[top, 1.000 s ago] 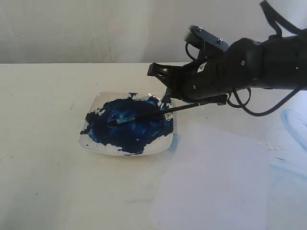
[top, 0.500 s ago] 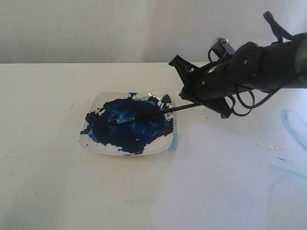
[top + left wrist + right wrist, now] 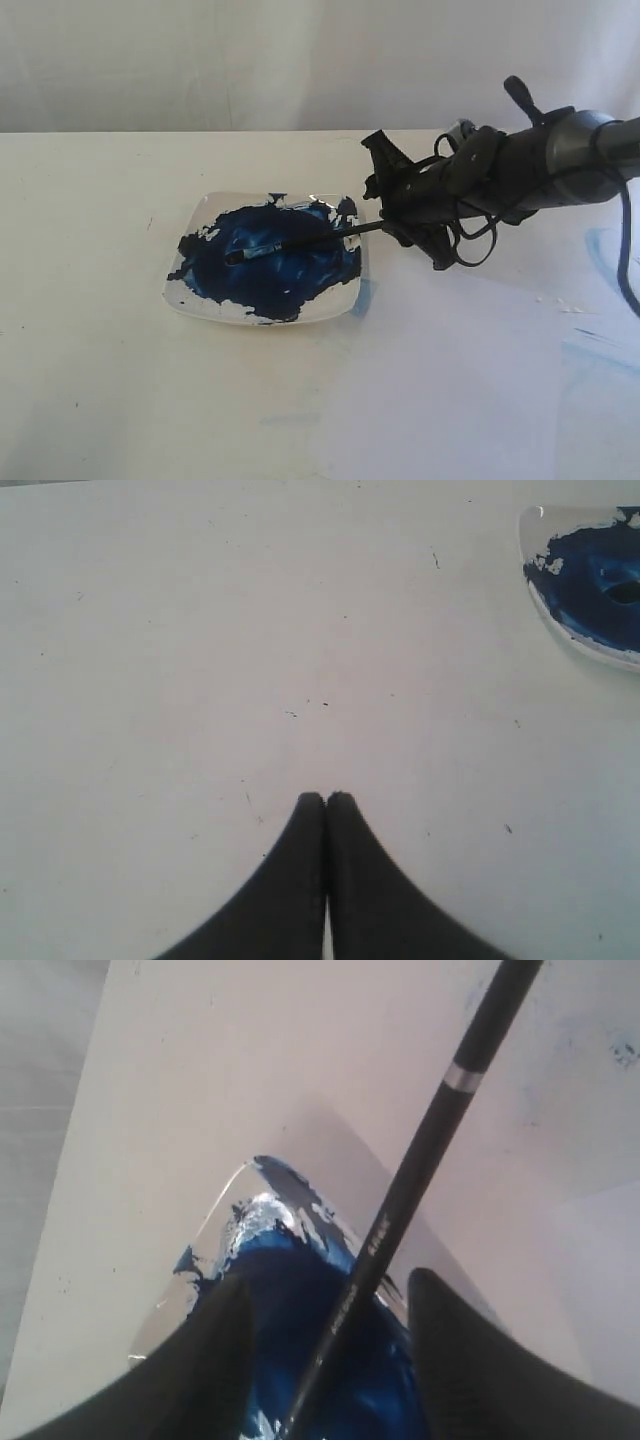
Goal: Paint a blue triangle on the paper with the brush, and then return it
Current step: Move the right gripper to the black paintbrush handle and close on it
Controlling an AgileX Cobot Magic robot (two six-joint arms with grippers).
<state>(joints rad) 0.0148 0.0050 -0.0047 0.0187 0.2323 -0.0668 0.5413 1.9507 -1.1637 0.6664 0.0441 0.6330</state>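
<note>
The brush point(image 3: 300, 241) lies across the square white plate point(image 3: 185, 290), its bristle tip in the dark blue paint and its black handle sticking out over the rim to the right. My right gripper point(image 3: 385, 205) is open above the handle. In the right wrist view the brush point(image 3: 400, 1220) appears between the fingers of the right gripper point(image 3: 330, 1280) with a gap on each side. The paper point(image 3: 450, 400) lies in front of and to the right of the plate. The blue triangle is not in view. My left gripper point(image 3: 326, 798) is shut over bare table, holding nothing.
Pale-blue streaks point(image 3: 605, 255) mark the surface at the far right. A corner of the paint-smeared plate point(image 3: 535, 590) shows in the left wrist view. A white backdrop runs along the table's far edge.
The right gripper has gone from shut to open and rolled about its wrist, drawing back a little to the right. The brush lies where it was on the plate.
</note>
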